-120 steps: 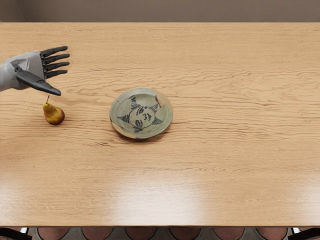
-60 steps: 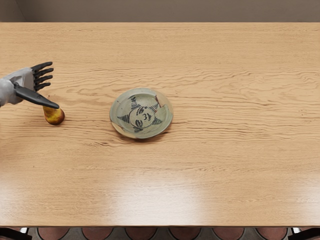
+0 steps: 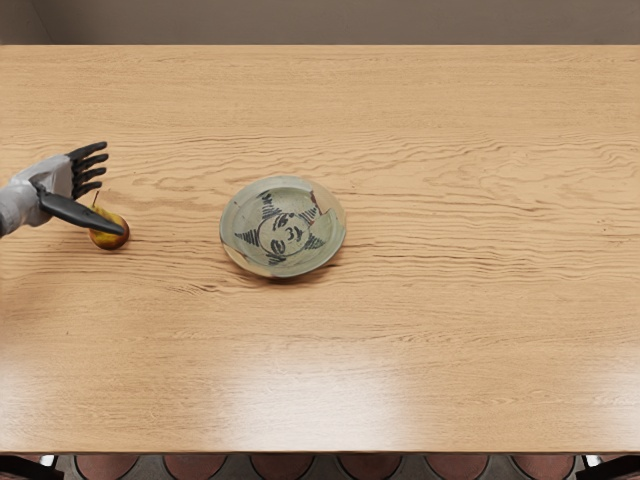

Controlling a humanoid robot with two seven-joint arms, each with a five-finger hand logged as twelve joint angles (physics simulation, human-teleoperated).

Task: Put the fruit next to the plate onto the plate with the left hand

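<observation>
Reach step: left hand (image 3: 60,185), fingers spread and empty, over the pear (image 3: 106,240) at the plate's (image 3: 240,255) 9 o'clock; next, close around it.

Left of the plate (image 3: 232,212), open counter (image 3: 450,330) runs as far as the pear (image 3: 104,241), leaving a clear lane between them. Beyond the pear from the plate stands the left robot hand (image 3: 62,188), fingers spread, thumb across the fruit's top.

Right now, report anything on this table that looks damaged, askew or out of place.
Only the plate stands out: a brownish patch breaks the glaze at its far-right rim, like a chip or a mend. The pear sits on the table left of the plate, partly behind the open left hand.
</observation>
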